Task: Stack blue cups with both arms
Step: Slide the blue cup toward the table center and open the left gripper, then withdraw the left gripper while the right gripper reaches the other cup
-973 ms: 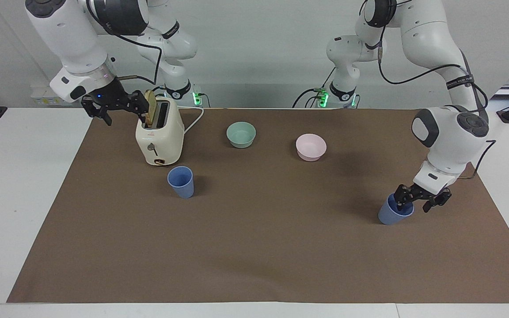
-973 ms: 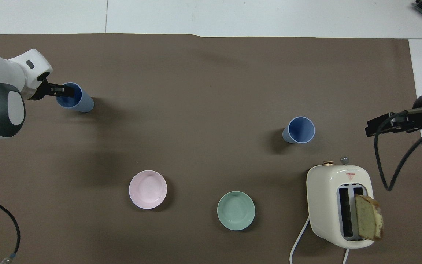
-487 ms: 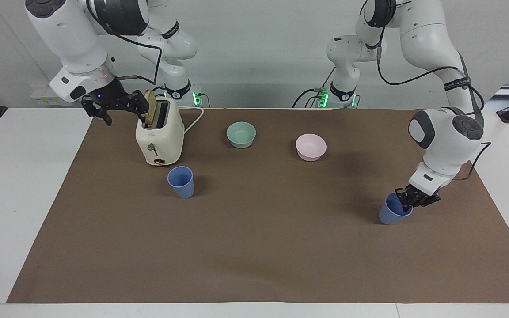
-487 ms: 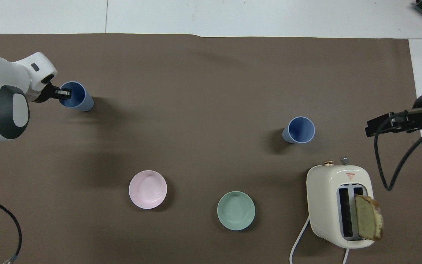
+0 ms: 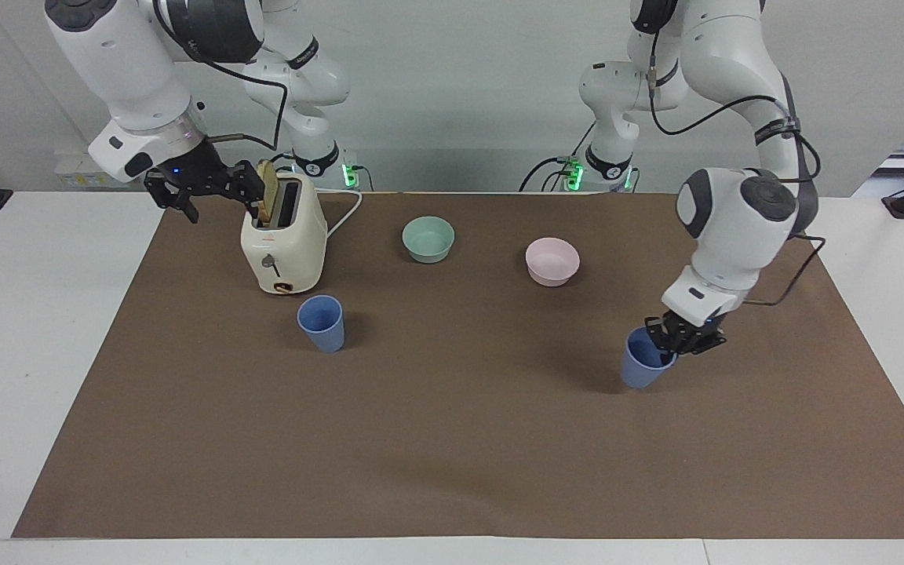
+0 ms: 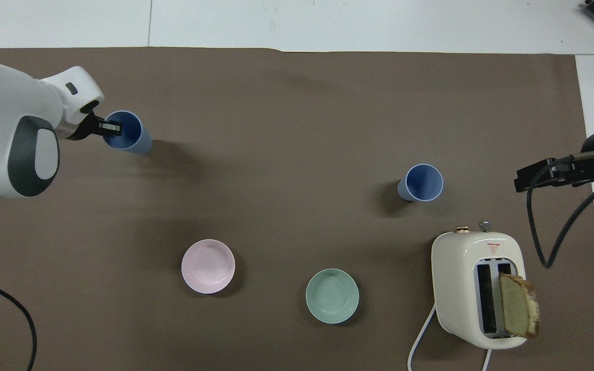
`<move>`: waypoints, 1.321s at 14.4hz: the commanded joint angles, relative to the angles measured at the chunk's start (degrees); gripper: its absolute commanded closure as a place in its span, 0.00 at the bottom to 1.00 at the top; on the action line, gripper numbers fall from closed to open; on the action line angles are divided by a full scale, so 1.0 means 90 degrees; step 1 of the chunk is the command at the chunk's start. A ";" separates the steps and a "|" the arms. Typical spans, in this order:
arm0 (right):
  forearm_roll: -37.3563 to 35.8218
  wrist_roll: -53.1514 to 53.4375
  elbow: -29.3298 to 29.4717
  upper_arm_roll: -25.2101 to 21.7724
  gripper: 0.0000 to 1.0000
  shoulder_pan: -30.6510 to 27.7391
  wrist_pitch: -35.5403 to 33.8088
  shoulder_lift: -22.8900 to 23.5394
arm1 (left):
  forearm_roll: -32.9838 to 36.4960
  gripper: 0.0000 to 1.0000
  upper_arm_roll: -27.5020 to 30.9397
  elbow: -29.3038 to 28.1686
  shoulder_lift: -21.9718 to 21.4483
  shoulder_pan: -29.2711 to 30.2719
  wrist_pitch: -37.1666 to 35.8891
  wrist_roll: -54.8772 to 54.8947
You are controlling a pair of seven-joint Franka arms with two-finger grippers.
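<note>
Brown paper covers the table (image 5: 452,471) under my two arms, with a white wall at the robots' end. My left gripper (image 5: 676,337) is clamped on the rim of one blue cup (image 5: 643,369), one finger inside and one outside the wall. That cup hangs tilted over the paper toward my left arm's end of the table; I judge from the gap between it and its shadow that it is lifted just clear, though I cannot be sure.

Its twin, the second cup (image 5: 322,322), stands upright on the paper just beside the toaster (image 5: 283,243), a little farther from the robots than it. A slice of bread (image 6: 518,311) sticks up from one slot. My right gripper (image 5: 185,188) waits over the table edge beside the toaster, toward my right arm's end; its fingers stand wide open.

A green bowl (image 5: 428,238) and a pink bowl (image 5: 552,261) sit near the robots, between the two cups and apart from both.

As I judge it, the pick-up is done and everything else is left: carrying the held cup across, perhaps steadying or raising the second cup with my right arm, lining the two up and nesting one in the other. The cups are well apart for now.
</note>
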 commanded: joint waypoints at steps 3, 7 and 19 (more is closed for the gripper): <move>-0.0015 -0.0172 0.0064 0.0024 0.00 -0.0070 -0.0073 0.0030 | -0.0106 1.00 0.0074 -0.0956 -0.0279 -0.1313 0.0750 -0.1695; -0.0015 -0.0172 0.0055 0.0024 0.00 -0.0070 -0.0073 0.0010 | -0.0233 0.00 0.0055 -0.0988 -0.0299 -0.1568 0.1027 -0.1885; 0.0033 -0.0250 -0.0599 0.0024 0.00 -0.0285 0.0785 -0.0156 | -0.0155 0.00 0.0230 -0.0500 -0.1988 -0.0097 -0.1275 -0.0658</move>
